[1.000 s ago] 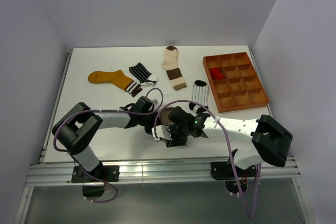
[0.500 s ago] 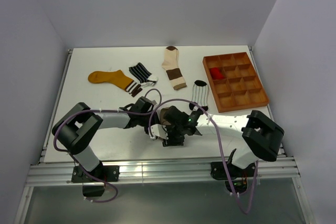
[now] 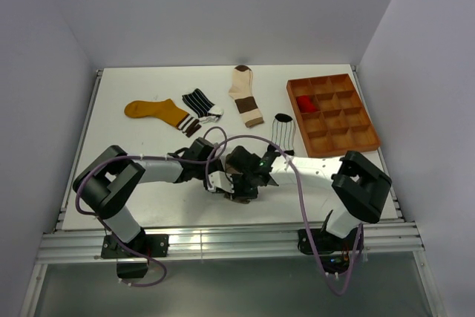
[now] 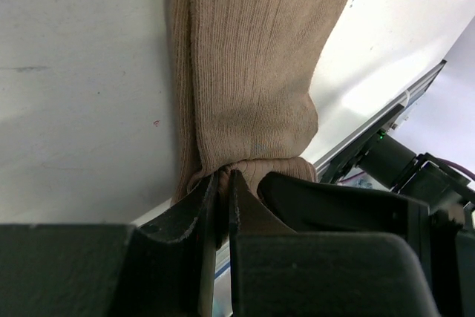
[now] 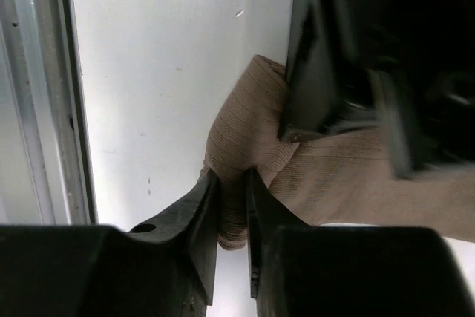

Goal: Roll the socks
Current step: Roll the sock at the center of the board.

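Here, seen from above, the left arm [image 3: 156, 168] and the right arm [image 3: 315, 177] are reaching toward each other over the near middle of a white bench [image 3: 148, 83], their wrists crowding close together.

The left claw [image 4: 223, 183] is clenching the bunched end of a taupe ribbed fabric sock [image 4: 245, 57]. In its own wrist view its two dark fingers are standing almost together with a pinch of fabric between them, and the rest of the sock is lying flat on the bench, stretching away from the claw.

The right claw [image 5: 232, 183] is grasping the same taupe sock at a thick folded edge. Its wrist view is showing its fingers pressing in on the fold from both sides, with the dark body of the left claw touching the fabric just beyond. From above, the taupe sock is almost wholly hidden under the two wrists.

The other socks are lying well apart from the claws, across the far half of the bench. A mustard yellow sock [image 3: 156, 112] is lying at the far left. Just to its right a small black-and-white striped sock [image 3: 199, 102] is lying crumpled. A cream-and-brown sock [image 3: 245, 94] is lying near the far middle. A white pinstriped sock with a dark toe [image 3: 282, 131] is lying nearer, just left of a brown compartmented tray [image 3: 343, 150] at the right of the bench. A red sock [image 3: 305, 102] is sitting in one compartment along the tray's left side, toward its far end.
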You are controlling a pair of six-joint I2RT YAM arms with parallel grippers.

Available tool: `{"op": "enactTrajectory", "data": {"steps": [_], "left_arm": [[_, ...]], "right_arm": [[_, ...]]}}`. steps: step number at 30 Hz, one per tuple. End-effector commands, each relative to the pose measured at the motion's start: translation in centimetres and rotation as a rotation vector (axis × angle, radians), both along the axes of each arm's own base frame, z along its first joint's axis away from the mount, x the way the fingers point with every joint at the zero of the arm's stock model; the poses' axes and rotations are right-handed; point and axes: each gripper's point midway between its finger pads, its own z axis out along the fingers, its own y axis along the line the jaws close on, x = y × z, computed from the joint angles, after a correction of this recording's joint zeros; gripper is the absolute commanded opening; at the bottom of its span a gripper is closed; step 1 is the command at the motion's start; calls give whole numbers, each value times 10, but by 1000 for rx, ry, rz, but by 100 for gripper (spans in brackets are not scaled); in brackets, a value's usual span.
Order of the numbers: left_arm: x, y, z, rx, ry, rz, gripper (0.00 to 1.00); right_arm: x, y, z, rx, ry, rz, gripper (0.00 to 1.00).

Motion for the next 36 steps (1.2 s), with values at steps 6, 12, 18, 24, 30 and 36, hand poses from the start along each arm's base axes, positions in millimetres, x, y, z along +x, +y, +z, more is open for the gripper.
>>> {"op": "enactTrajectory", "data": {"steps": [6, 12, 18, 24, 30, 36], "left_arm": [[-18, 30, -30, 121, 18, -11, 23], [2, 35, -24, 98, -95, 24, 39], [19, 38, -15, 99, -220, 39, 48], [29, 46, -11, 126, -308, 64, 46], [36, 54, -1, 107, -422, 97, 43], [40, 55, 16, 40, -534, 117, 44]], "right_arm": [[-1, -19, -2, -41, 255, -54, 13], [-3, -22, -1, -42, 346, -55, 12], [-3, -24, -5, -76, 438, -64, 12], [-8, -25, -7, -100, 520, -51, 12], [1, -17, 0, -101, 616, -28, 13], [10, -18, 4, -111, 772, -49, 13]]}}
